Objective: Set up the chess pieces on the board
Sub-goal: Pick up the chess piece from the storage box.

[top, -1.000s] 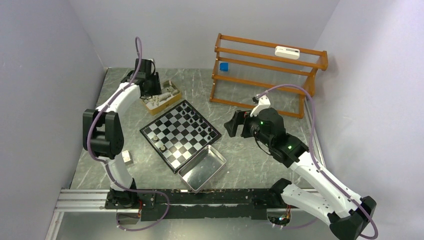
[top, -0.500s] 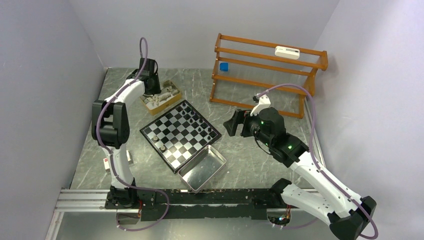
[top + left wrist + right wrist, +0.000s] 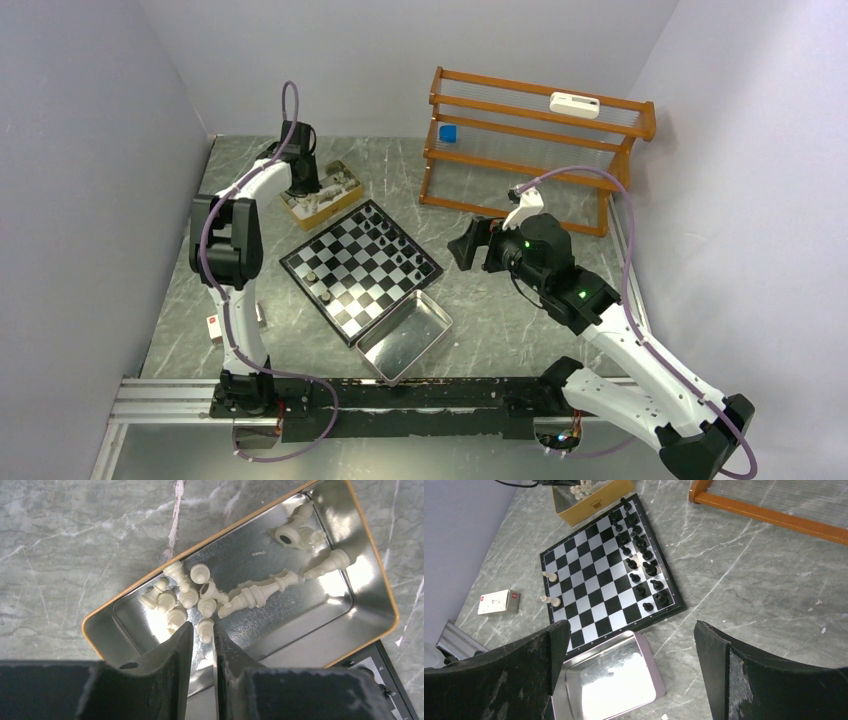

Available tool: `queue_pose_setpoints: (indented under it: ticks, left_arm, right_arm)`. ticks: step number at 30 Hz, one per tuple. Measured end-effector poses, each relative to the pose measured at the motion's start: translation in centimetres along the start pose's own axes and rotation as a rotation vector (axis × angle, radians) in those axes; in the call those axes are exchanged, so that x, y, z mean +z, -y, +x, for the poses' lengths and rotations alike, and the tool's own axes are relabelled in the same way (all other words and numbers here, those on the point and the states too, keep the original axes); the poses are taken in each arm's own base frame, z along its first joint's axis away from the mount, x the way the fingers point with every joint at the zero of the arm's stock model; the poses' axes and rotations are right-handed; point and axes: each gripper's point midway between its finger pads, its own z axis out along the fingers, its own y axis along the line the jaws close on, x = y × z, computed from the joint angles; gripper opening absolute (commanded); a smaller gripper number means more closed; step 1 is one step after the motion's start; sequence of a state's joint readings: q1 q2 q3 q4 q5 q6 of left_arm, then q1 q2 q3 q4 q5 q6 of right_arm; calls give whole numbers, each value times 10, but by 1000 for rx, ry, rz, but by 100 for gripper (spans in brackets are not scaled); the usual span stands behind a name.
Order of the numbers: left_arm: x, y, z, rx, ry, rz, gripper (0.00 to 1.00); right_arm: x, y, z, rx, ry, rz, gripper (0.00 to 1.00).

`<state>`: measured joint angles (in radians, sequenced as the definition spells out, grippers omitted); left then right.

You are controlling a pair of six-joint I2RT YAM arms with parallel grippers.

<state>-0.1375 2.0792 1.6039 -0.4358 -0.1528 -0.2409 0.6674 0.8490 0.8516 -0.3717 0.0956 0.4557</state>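
board (image 3: 396, 692) mostly cropped, tray (image 3: 609, 680) edge cut

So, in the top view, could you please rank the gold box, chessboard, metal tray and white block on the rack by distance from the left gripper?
1. gold box: the left gripper reaches into it.
2. chessboard: beside the box, mid-table.
3. metal tray: at the chessboard's near edge.
4. white block: atop the rack, far right.

Pale lilac-grey walls (image 3: 90, 150) boxed the cell in on three sides. The surface (image 3: 520, 330) was grey-green with a marbled pattern, evenly lit, with soft shadows only. An orange-brown wooden rack (image 3: 530, 150) with clear rails stood beyond the right gripper (image 3: 462, 248), by the back-right wall. A white block (image 3: 574, 104) sat on its top bar, with a blue cube (image 3: 447, 133) lower down. An aluminium rail (image 3: 160, 400) ran along the table's front edge.
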Motion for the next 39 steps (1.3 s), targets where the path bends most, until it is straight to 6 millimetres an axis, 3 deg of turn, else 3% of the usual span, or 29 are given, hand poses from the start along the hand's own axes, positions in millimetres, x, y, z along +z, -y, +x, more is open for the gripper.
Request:
queue_pose_setpoints:
  ticks: [26,39]
  left_arm:
    - [25,-2,8,10,-42,22,25]
    - [25,-3,5,20,-36,25,26]
  right_arm:
    - [0,0,0,0,0,-1,100]
    - [0,0,0,1,2,-1,100]
